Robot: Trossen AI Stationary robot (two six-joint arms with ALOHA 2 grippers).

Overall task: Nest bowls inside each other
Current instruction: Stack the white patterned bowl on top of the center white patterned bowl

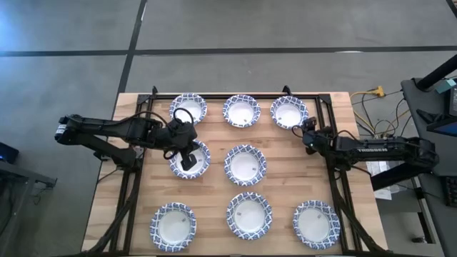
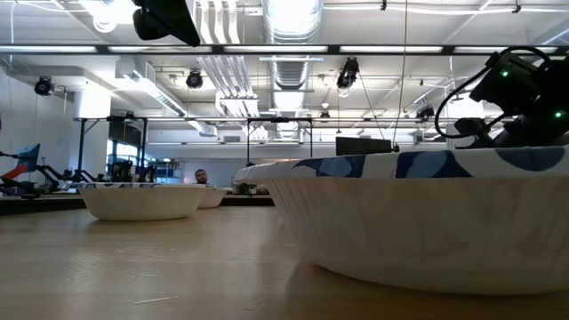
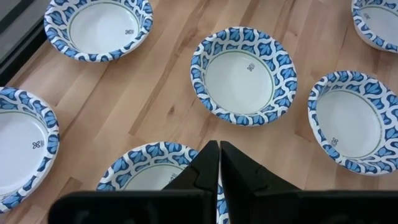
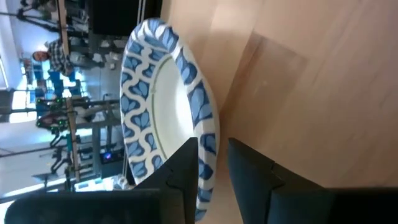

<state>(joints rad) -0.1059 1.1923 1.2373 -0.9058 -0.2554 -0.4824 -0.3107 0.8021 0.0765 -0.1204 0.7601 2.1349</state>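
Observation:
Eight blue-rimmed white bowls sit singly on their bases in three rows on the wooden table. My left gripper (image 1: pixel 188 161) hangs shut over the left bowl of the middle row (image 1: pixel 202 168); in the left wrist view its gripper (image 3: pixel 218 149) covers one side of that bowl's rim (image 3: pixel 149 155). My right gripper (image 1: pixel 307 134) is at the near right rim of the far right bowl (image 1: pixel 288 112). It is nearly shut, with one finger inside that bowl's rim (image 4: pixel 208 134) and one outside. My left gripper points down over the rim of the middle-left bowl, well above it and not touching. My right gripper straddles the far right bowl's rim, which rests on the table; whether either finger touches it I cannot tell.
The centre bowl (image 1: pixel 245 164) and the near row (image 1: pixel 249 214) stand apart with bare wood between them. A dark frame (image 1: pixel 325 107) runs along the table's far and side edges. Cables and equipment (image 1: pixel 378 96) lie beyond the right edge. The low view is filled at the lower right by one near bowl (image 2: pixel 427 222).

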